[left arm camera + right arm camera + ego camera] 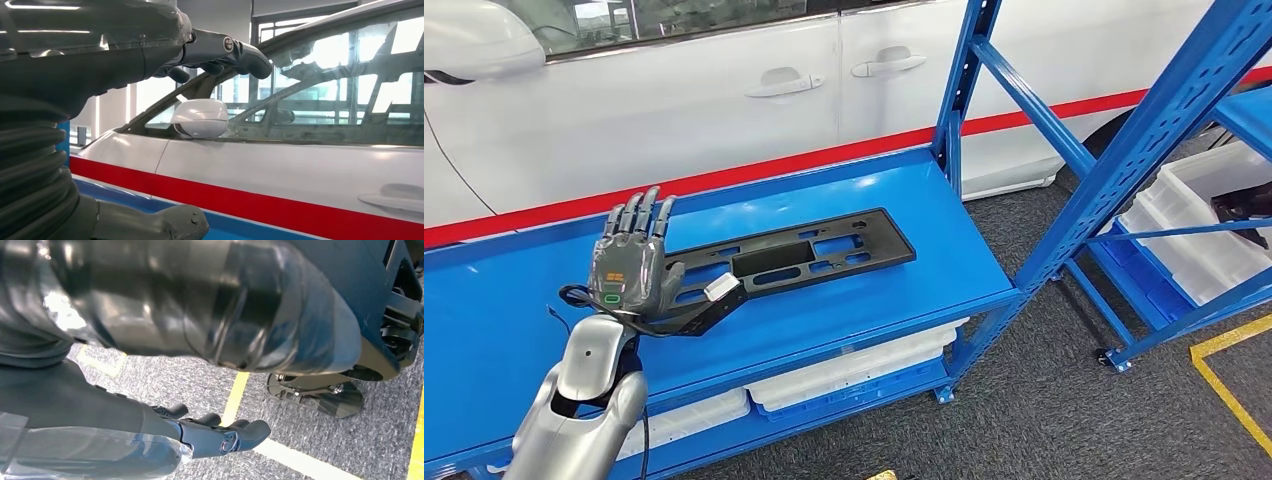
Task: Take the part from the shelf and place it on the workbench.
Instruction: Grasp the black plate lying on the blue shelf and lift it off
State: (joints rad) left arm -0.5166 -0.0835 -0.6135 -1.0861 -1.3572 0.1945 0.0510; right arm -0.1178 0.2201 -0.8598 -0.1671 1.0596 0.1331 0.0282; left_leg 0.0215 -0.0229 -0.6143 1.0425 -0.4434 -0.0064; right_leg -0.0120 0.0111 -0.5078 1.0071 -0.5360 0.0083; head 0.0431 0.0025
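The long flat black plastic part (794, 258) looks stiff and light; left hand (631, 262), fingers apart, hovers over its narrow end.

part (794, 255): matt black plastic | workbench (904, 215): glossy blue metal

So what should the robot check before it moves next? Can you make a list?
1. Black part lies flat on the blue workbench: ok.
2. Left hand is free of the part: cannot tell; fingers straight, palm over its near end.
3. Part is well in from the bench edge: ok.
4. Right hand holds nothing, hanging over the floor: ok.
5. White car behind the bench is out of the arm's way: cannot tell.
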